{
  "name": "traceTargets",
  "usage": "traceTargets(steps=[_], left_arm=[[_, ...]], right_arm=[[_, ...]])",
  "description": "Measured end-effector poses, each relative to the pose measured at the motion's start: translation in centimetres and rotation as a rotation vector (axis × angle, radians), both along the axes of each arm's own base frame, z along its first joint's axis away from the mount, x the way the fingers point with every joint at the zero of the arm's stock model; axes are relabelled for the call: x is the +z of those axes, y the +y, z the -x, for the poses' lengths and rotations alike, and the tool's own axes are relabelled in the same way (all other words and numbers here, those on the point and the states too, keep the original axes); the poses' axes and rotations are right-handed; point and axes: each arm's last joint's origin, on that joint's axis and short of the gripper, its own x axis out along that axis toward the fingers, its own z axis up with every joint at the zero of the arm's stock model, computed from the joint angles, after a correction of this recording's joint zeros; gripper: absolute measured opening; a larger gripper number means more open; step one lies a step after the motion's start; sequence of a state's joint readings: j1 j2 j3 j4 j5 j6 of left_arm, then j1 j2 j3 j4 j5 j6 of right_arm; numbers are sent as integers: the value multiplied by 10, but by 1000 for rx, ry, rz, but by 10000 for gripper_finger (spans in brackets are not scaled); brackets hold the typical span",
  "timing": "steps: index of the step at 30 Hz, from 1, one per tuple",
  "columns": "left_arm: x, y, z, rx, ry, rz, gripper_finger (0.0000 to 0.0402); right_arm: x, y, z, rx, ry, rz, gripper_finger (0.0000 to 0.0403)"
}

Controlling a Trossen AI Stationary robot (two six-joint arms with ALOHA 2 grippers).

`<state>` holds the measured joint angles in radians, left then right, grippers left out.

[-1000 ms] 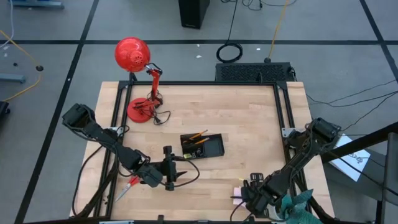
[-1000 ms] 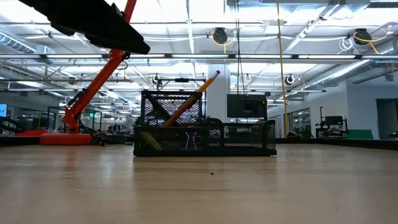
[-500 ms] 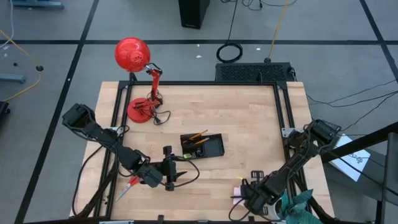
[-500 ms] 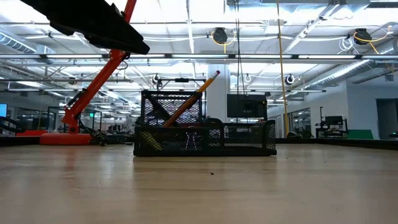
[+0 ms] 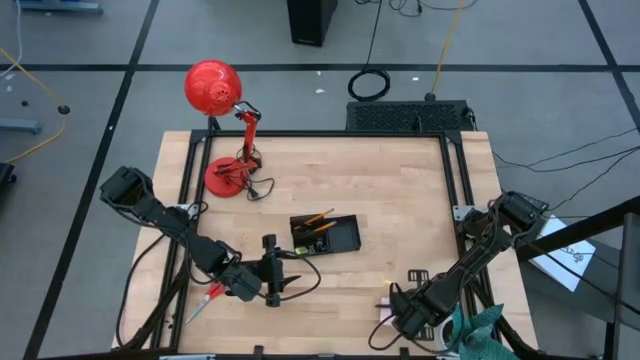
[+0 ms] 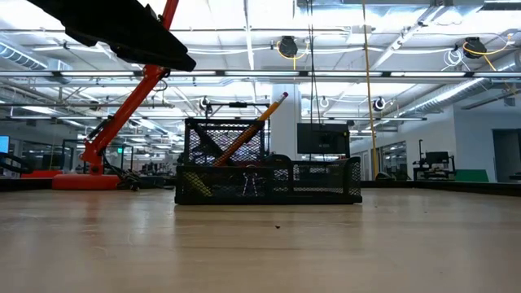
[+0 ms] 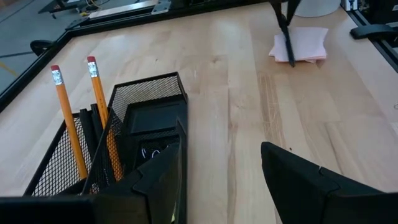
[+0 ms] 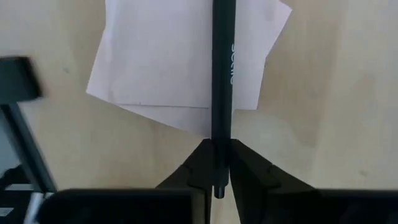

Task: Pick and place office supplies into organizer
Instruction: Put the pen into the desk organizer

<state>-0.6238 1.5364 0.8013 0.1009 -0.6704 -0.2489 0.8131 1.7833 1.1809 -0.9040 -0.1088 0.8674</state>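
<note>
The black mesh organizer stands mid-table with orange pencils leaning in it. My right gripper is at the near right, pointing down, shut on a thin dark pen. The pen lies across the pale pink sticky-note pad. My left gripper waits open, level, just near-left of the organizer, nothing between its fingers. Red-handled scissors lie under the left arm at the near left edge. My right gripper pinches the pen near one end between its two fingertips. The fingers come from above, pointing down, and lie across the pen. The rest of the pen runs out over the sticky-note pad. Whether it is lifted off the pad, I cannot tell.
A red desk lamp with its cord stands at the far left corner. Black frame rails border the table. Bare wood lies between the organizer and the sticky-note pad.
My right arm's wrist has shifted a little toward the table's far edge above the sticky-note pad.
</note>
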Motion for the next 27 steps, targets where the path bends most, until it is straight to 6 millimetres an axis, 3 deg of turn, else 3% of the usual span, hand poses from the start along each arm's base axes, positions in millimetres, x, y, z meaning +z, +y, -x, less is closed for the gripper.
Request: traceTargets(steps=[5, 11, 18, 22, 27], left_arm=[[0, 0, 0, 4, -1, 7, 227], [0, 2, -1, 54, -15, 88, 227], [9, -1, -8, -1, -92, 133, 227], [19, -2, -14, -87, -169, 188, 227], [25, 2, -21, -162, -211, 260, 227]], right_arm=[[15, -7, 5, -9, -30, 21, 16], [46, -17, 9, 8, -185, 25, 20], [81, -23, -10, 228, -346, 177, 19], [90, -23, -27, 456, -416, 349, 19], [89, -25, -40, 711, -474, 737, 19]])
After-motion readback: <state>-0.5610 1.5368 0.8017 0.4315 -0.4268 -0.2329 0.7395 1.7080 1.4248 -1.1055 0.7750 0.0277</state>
